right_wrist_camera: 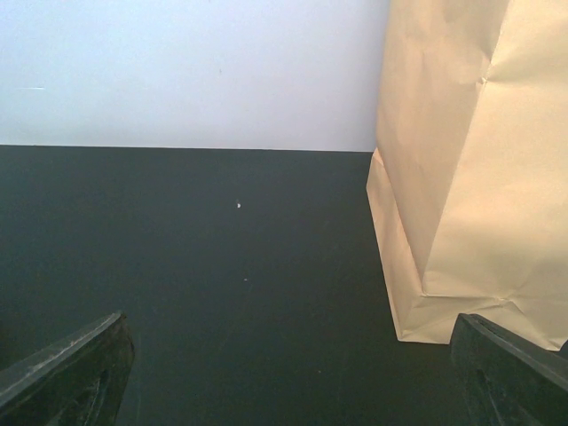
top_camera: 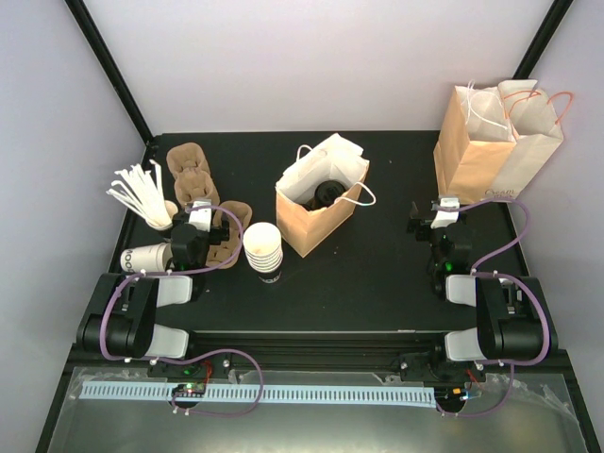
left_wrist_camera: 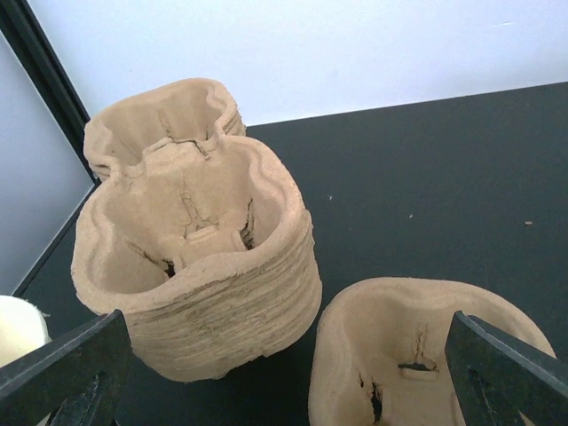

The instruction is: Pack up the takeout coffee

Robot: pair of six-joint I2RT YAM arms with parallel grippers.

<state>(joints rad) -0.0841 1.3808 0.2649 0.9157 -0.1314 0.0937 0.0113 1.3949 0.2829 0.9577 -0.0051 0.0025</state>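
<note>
Black-lidded takeout coffee (top_camera: 327, 195) in the open bag (top_camera: 302, 226); far bag (top_camera: 472, 156) lettering illegible; left gripper (top_camera: 197, 219) and right gripper (top_camera: 436, 222) wide, empty.

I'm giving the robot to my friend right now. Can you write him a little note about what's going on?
Left gripper: jaws open, empty, over the pulp carrier stack.
Right gripper: jaws open, empty, low over the table beside the brown bags.
Takeout coffee: its black lid shows inside the open paper bag mid-table.
Done: the coffee looks packed in the bag.
Left: check that it sits upright, which can't be told from here. The bag's top is open.
</note>
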